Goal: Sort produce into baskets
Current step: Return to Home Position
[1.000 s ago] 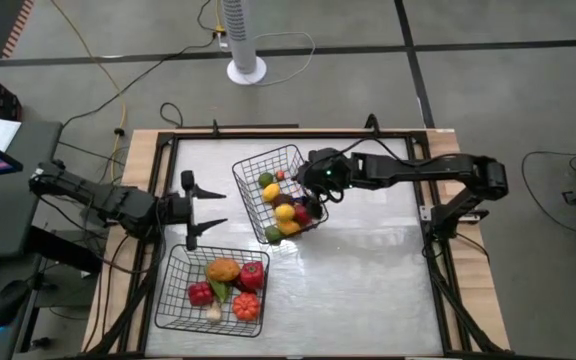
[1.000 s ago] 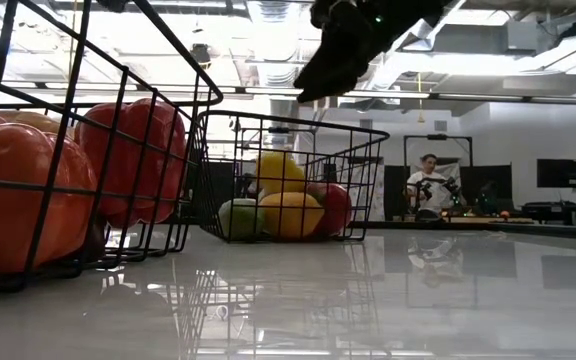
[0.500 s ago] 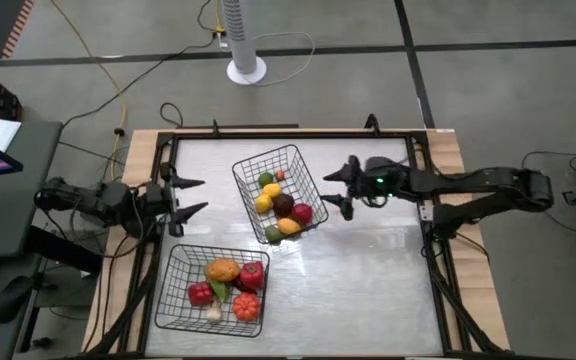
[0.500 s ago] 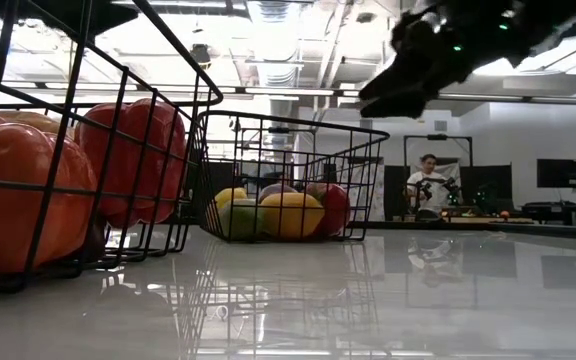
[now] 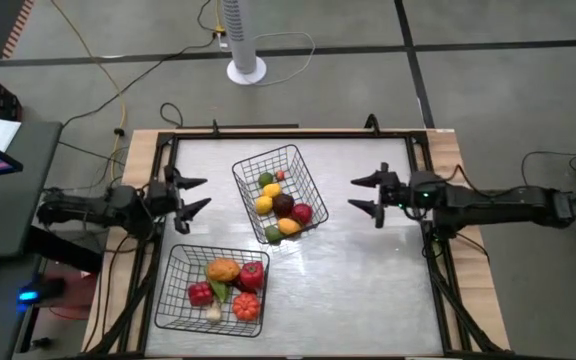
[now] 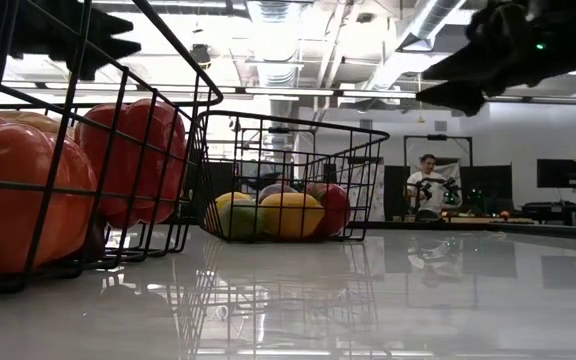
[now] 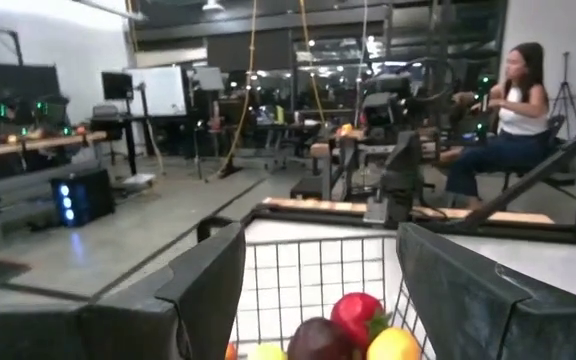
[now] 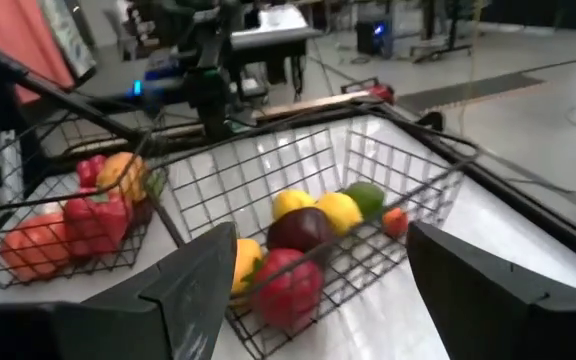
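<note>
At the table's 3 o'clock edge my right gripper (image 5: 354, 194) hangs spread and empty, apart from the tilted basket (image 5: 263, 156) just past centre, where yellow, maroon and red produce (image 5: 283, 204) lies. Beyond it, at 9 o'clock, my left gripper (image 5: 202, 193) is less widely splayed, holding nothing. The second basket (image 5: 168, 285), at 7 o'clock, holds red and orange pieces (image 5: 224, 270). The risk, as I judge it, is that a low swing home clips a wire rim and spills sorted pieces.
</note>
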`<control>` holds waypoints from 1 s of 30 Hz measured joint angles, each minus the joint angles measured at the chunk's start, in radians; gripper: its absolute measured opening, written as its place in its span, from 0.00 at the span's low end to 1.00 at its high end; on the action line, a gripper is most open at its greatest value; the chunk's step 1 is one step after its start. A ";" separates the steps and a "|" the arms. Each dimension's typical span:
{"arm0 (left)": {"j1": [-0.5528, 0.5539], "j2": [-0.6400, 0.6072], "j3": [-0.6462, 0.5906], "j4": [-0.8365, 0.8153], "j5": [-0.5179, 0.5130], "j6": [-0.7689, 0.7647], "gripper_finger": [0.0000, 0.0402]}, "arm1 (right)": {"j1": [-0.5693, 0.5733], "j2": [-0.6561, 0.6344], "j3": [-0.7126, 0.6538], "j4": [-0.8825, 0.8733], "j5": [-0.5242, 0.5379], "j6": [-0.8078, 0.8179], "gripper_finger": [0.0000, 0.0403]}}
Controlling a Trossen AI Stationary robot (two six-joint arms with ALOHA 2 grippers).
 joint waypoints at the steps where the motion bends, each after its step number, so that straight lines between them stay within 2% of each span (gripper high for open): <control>1: 0.010 0.000 -0.011 0.004 0.008 -0.011 0.62 | 0.000 -0.033 -0.016 -0.008 0.011 0.000 0.79; 7: 0.077 0.000 -0.048 0.023 0.060 -0.038 0.62 | -0.001 -0.215 -0.093 -0.057 0.093 -0.011 0.79; 17: 0.205 0.001 -0.105 0.070 0.197 -0.065 0.62 | -0.001 -0.441 -0.108 -0.241 0.167 -0.016 0.79; 24: 0.263 0.000 -0.105 0.070 0.256 -0.079 0.62 | 0.000 -0.521 -0.108 -0.322 0.170 0.016 0.79; 30: 0.287 0.000 -0.105 0.070 0.279 -0.077 0.62 | 0.000 -0.535 -0.108 -0.342 0.170 0.019 0.79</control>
